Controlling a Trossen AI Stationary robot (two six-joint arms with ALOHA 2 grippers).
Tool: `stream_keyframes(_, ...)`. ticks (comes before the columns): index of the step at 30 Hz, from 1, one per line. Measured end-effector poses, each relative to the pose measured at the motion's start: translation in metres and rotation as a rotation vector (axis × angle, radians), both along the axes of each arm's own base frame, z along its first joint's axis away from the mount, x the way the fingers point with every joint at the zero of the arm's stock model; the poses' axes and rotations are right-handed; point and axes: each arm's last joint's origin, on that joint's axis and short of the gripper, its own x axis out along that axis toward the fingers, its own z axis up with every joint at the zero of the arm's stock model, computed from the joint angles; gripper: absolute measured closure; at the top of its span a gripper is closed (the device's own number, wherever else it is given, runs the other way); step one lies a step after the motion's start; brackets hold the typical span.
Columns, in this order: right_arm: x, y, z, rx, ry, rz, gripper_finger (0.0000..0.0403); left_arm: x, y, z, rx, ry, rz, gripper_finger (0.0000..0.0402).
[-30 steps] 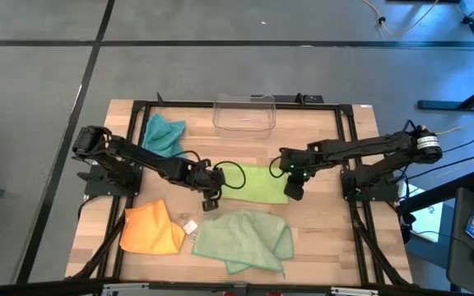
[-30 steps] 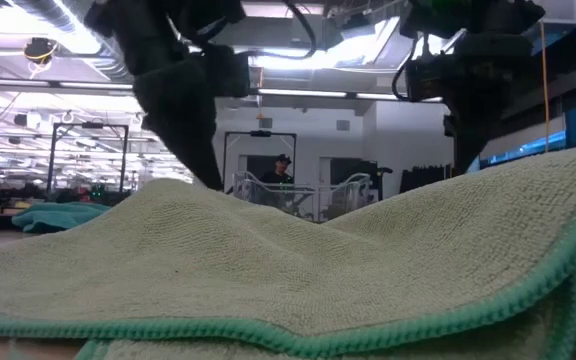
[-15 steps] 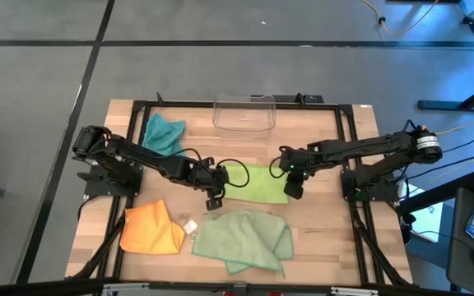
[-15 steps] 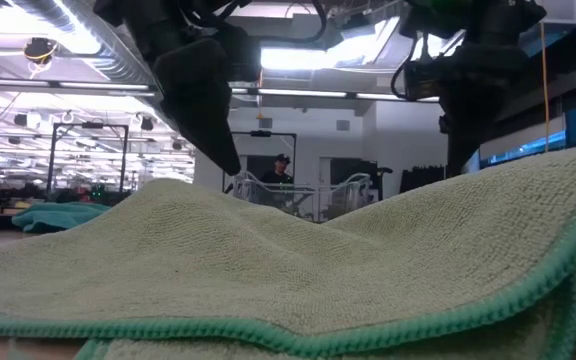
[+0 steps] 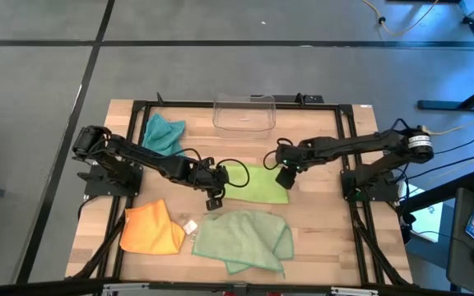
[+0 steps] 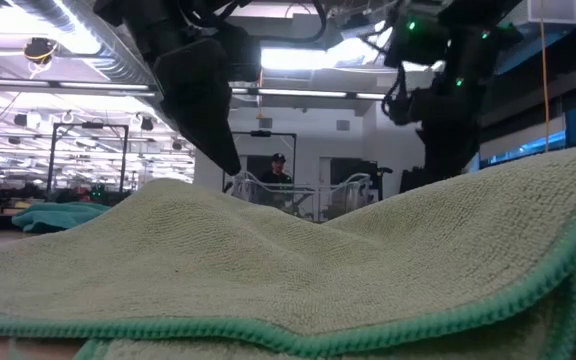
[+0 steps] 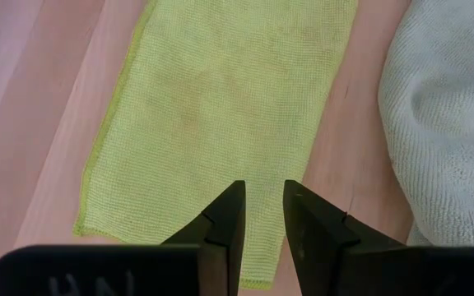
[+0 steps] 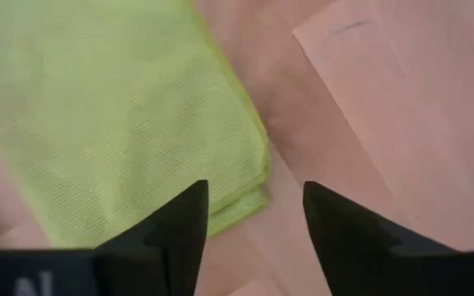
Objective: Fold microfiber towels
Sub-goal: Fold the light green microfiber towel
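On the wooden table, the lime green towel lies folded mid-table between the narrowly parted, empty left claw and the released right claw; flattening or regrasping is judged next.

Open-plan robotics lab; exposed ceiling ducts, strip lighting, metal rigs, person at far bench

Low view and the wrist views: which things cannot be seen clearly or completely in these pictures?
- Low view: the pale sage towel fills the foreground, hiding the lime green towel and the table behind it.
- Low view: the right arm's fingertips are hidden behind that towel's ridge.
- Left wrist view: the lime green towel's far end is cut off by the picture edge.
- Right wrist view: blurred; the right hand stands open over the folded towel's corner.
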Motion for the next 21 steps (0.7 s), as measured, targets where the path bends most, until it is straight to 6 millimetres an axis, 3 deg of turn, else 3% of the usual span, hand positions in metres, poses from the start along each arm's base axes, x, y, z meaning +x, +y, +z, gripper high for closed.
stream_keyframes(12, 0.016, -0.018, -0.039, 0.083, 0.088, 0.006, 0.0210, 0.000, 0.000, 0.000, 0.002, -0.001, -0.001, 0.0324)
stream_keyframes(21, 0.018, -0.019, -0.040, 0.053, 0.079, 0.019, 0.0248, 0.000, 0.000, 0.000, 0.002, -0.002, 0.000, 0.0324)
